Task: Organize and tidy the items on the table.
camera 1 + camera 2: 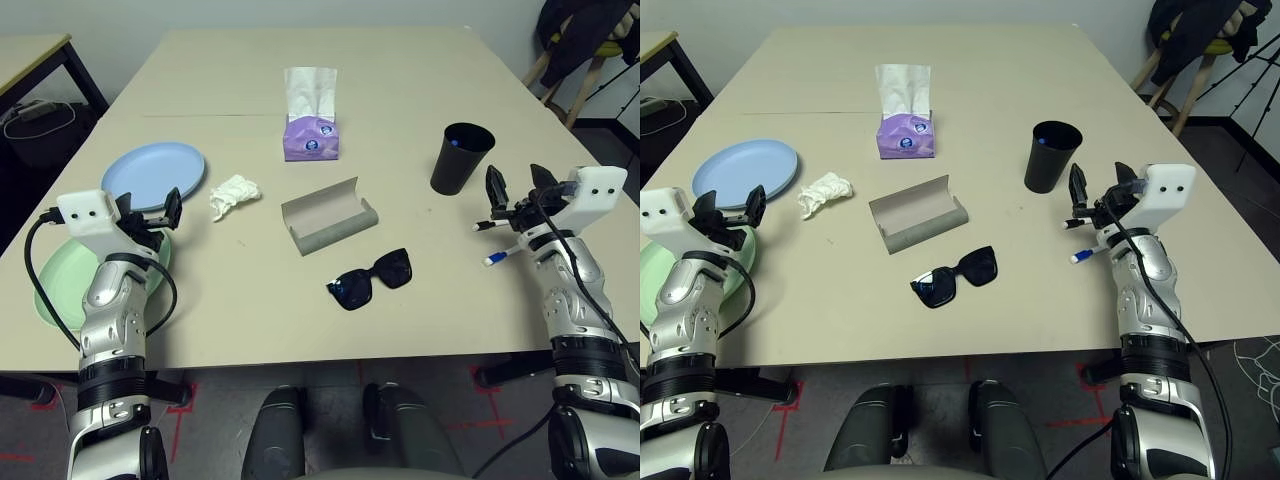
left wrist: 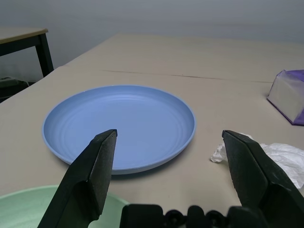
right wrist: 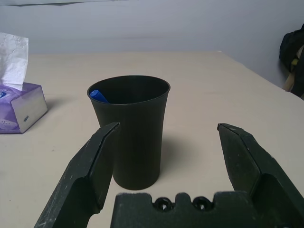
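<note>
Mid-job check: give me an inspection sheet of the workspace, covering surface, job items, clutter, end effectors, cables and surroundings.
Surface: beige table, thin seam across the far part.
Job's things: blue plate beside green plate at the left; crumpled tissue; grey glasses case lying open; black sunglasses in front of it; black cup upright with something blue inside; white-and-blue pen lying under the right arm.
Clutter: purple tissue box, tissue sticking up.
End effectors: left end effector open, empty, over the plates; right end effector open, empty, near the cup.
Cables: black cables along both forearms.
Surroundings: side table far left; dark garment on a stand far right.
</note>
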